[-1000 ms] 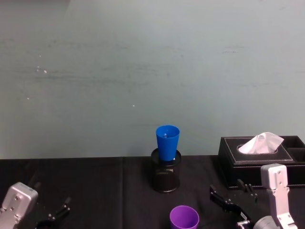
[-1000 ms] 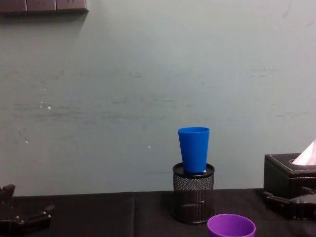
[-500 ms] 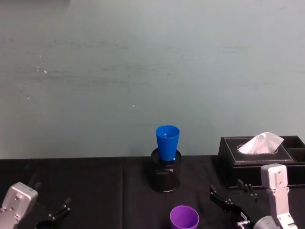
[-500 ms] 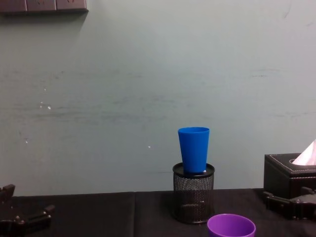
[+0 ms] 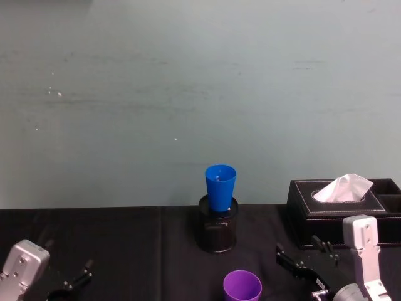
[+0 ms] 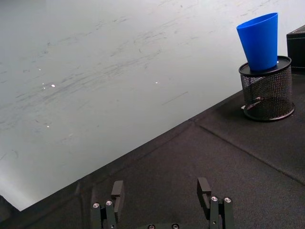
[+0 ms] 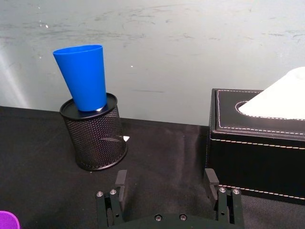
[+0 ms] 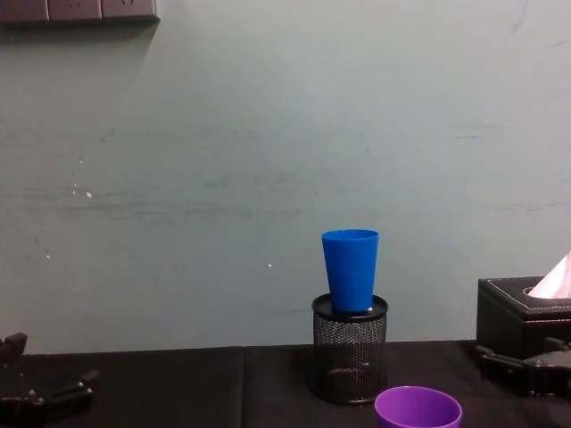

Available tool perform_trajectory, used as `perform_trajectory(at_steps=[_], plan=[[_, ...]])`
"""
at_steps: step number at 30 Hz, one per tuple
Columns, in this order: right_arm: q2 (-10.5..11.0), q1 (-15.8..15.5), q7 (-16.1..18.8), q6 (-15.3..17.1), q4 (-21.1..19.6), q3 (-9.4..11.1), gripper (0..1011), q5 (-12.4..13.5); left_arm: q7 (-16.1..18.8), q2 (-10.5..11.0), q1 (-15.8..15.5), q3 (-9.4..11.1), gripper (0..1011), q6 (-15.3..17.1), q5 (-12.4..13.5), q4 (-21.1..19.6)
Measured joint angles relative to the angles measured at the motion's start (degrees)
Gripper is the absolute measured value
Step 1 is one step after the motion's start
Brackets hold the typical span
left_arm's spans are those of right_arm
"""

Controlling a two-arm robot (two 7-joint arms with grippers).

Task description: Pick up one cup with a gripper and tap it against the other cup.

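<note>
purple cup (image 5: 242, 287) stands just left of the right gripper (image 5: 305, 266), whose fingers are spread, gripping nothing.

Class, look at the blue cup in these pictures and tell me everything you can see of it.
The blue cup is a bright blue, smooth tumbler that looks like plastic, tapered from a wide open mouth to a narrower base. It stands upright, mouth up, with its base resting on the flat, closed top of the black wire-mesh pen holder on the black table, before the pale wall. Only the holder touches it; no gripper is near it.
</note>
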Motion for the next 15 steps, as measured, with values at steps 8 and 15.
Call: perform_trajectory(at_steps=[8,15], plan=[[0.00,0.00,0.00,0.00,0.00,0.00,1000,0.00,0.00,0.00,0.00,0.00,1000,0.00,0.00,0.00],[0.00,0.00,0.00,0.00,0.00,0.00,1000,0.00,0.00,0.00,0.00,0.00,1000,0.00,0.00,0.00]])
